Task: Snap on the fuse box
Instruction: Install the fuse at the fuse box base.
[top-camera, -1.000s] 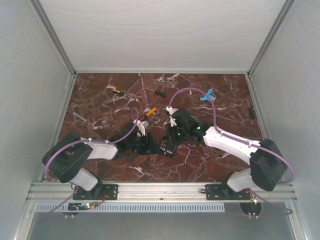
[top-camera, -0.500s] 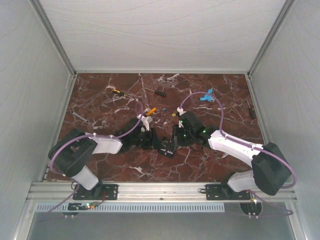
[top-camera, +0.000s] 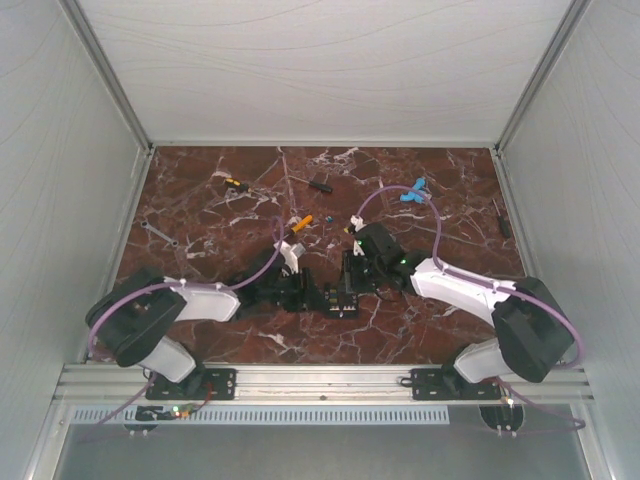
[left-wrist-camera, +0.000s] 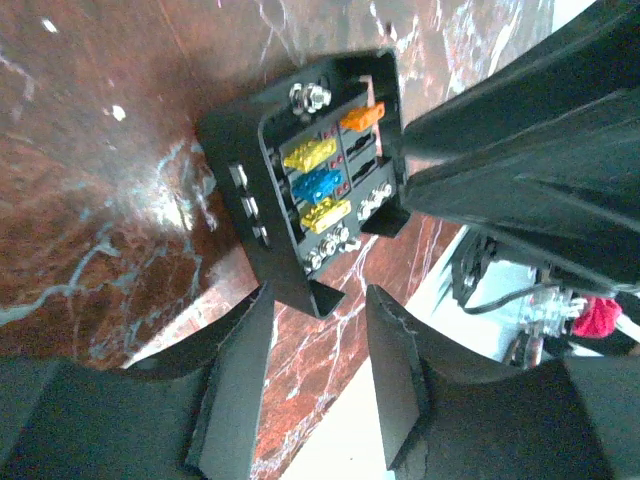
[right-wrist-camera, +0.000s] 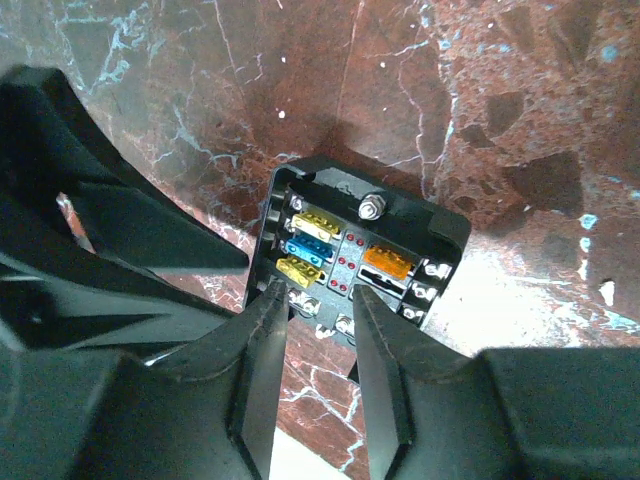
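At the middle of the desk (top-camera: 200, 190), just ahead of both arms, the fuse box (top-camera: 343, 298) lies flat with its yellow, blue and orange fuses (left-wrist-camera: 315, 183) uncovered. Nothing is snapped on it yet, and no lid shows in any view. Your left gripper (left-wrist-camera: 318, 300) sits at one side with its jaws apart. The box's near corner lies just between the fingertips with desk showing on either side of it, so it grips nothing and looks placed to stop the box sliding. Your right gripper (right-wrist-camera: 318, 295) faces it from the opposite side, jaws also parted but set narrower than the box, tips over its near edge. You cannot tell whether they touch it. Set like this, the two hem the box in, probably to keep it square for a press.
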